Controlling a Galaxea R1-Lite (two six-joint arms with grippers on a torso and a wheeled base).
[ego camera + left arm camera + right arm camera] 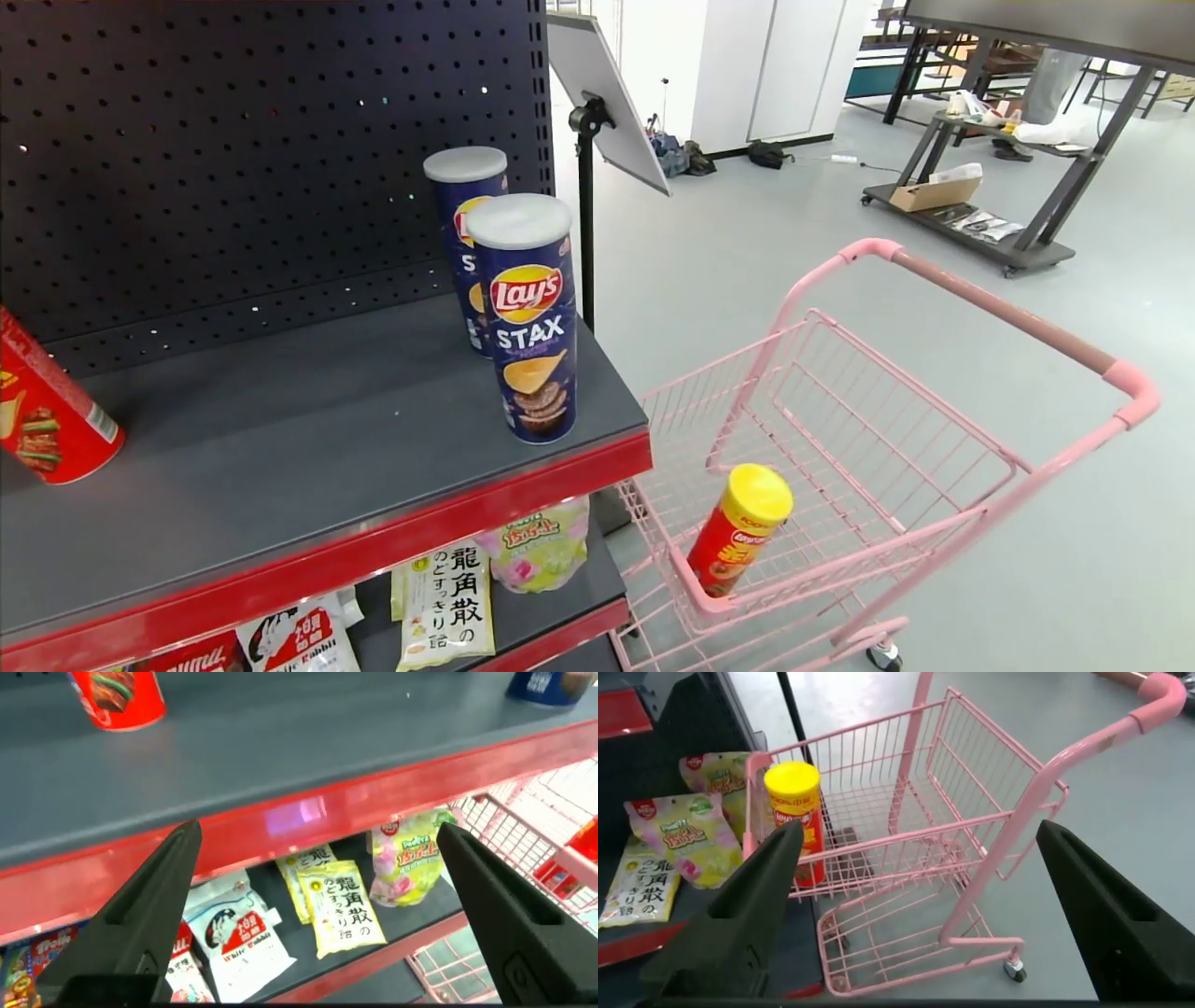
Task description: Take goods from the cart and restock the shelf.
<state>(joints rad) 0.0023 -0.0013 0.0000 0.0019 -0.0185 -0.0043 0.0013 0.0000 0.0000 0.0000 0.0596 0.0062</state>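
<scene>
grey shelf [308,439] has free space; right gripper [917,829], jaws apart, empty, should clasp the yellow-lidded can [738,532] in the cart [990,313] mid-body.

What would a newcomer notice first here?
The pink cart beside the right end of the shelf, holding a single red can with a yellow lid in its corner nearest the shelf. Next, a blue can standing at the top shelf's right end, with a second blue can just behind it.
</scene>
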